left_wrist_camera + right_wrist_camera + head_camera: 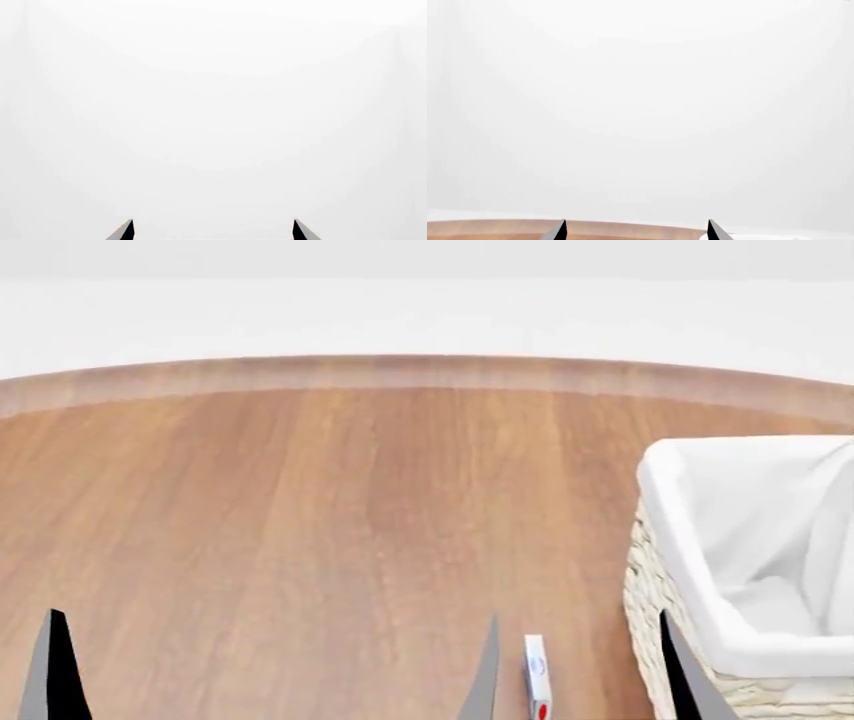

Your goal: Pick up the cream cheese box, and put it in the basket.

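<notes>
Only one dark fingertip (54,670) of the left gripper showed at the head view's lower left; its own wrist camera showed the left gripper (213,231) with two tips spread wide apart and nothing but blank white between them, so it was open and empty. Further right, the right gripper (577,670) also stood open, its two tips well apart and holding nothing. The cream cheese box (537,680) stood on edge on the wooden table (334,520), between those tips and nearer the left-hand one; whether that tip touched it could not be told. Furthest right stood the basket (667,580), its white liner folded over the rim, just beside the right gripper's outer tip.

By my judgement the task had barely begun: the box was ungrasped and the basket held no box. The basket wall, so close to the outer finger, looked the likeliest obstruction; otherwise only bare tabletop was visible around the box.
</notes>
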Robot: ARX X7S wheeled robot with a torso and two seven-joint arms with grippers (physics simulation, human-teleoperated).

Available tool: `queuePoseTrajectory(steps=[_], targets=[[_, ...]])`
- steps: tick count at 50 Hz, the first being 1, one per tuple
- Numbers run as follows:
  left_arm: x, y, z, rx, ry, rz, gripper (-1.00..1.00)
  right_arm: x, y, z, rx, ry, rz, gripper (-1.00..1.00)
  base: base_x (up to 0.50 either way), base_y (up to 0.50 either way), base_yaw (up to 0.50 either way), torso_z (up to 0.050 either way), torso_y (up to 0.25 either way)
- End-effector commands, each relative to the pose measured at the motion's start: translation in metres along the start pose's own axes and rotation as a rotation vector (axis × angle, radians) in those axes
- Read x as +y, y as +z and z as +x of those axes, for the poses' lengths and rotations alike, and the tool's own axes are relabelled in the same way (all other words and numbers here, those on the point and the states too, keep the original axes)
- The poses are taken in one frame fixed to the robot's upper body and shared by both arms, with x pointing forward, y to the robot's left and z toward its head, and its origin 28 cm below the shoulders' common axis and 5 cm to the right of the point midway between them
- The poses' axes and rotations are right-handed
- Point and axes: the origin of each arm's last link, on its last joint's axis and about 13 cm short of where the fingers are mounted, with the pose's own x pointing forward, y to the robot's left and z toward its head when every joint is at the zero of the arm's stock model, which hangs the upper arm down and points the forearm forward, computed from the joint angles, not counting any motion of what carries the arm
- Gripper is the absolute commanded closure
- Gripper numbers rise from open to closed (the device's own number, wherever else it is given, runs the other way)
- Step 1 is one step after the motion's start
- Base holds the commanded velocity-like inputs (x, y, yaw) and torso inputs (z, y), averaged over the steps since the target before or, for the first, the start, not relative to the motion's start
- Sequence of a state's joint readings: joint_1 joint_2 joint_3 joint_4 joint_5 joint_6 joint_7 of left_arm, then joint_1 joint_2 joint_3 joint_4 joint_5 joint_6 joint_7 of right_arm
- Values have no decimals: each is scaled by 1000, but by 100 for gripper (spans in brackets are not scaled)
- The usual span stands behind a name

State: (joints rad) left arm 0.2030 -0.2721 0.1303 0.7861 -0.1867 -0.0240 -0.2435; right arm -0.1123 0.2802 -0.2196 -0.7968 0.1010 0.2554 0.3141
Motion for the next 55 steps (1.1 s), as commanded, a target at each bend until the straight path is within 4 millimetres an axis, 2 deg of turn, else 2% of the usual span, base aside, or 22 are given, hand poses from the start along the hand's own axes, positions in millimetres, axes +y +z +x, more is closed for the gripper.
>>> queuePoseTrajectory(steps=[1, 4, 10, 17, 23, 26, 28, 30, 36, 42, 47, 55], targets=[[0, 0, 0, -1, 1, 3, -100, 1, -2, 0, 8, 8, -14, -100, 164, -2, 0, 0, 0], [-1, -2, 0, 2, 1, 3, -100, 2, -2, 1, 12, 19, -21, -100, 0, 0, 0, 0, 0], [-1, -1, -1, -1, 2, 8, -100, 0, 12, 14, -2, -3, -28, -100, 0, 0, 0, 0, 0], [0, -1, 0, 1, 9, 12, -100, -1, 31, 56, -18, 3, -100, -100, 0, 0, 0, 0, 0], [0, 0, -1, -3, 11, 12, -100, -2, 53, 83, -57, -3, -123, -100, 0, 0, 0, 0, 0], [0, 0, 0, -2, 9, 12, -100, -2, 63, 108, -77, -7, -125, -100, 0, 0, 0, 0, 0], [0, 0, 0, -4, 9, 12, -100, 0, 62, 122, -71, -9, -144, -100, 0, 0, 0, 0, 0], [0, -1, 0, -3, 9, 12, -100, 0, 56, 133, -56, -14, -152, -100, 0, 0, 0, 0, 0], [0, -1, 0, -2, 7, 13, -100, 6, 16, 182, 94, -22, -145, -100, 0, 0, 0, 0, 0], [1, -2, 1, -1, 9, 14, -100, 6, -20, 208, 201, -31, -140, -100, 0, 0, 0, 0, 0], [1, -2, 1, 3, 10, 12, -100, 3, -53, 219, 308, -34, -127, -100, 0, 0, 0, 0, 0], [-1, -5, 0, 9, 4, 12, -100, 9, -97, 213, 422, -19, -133, -100, 0, 0, 0, 0, 0]])
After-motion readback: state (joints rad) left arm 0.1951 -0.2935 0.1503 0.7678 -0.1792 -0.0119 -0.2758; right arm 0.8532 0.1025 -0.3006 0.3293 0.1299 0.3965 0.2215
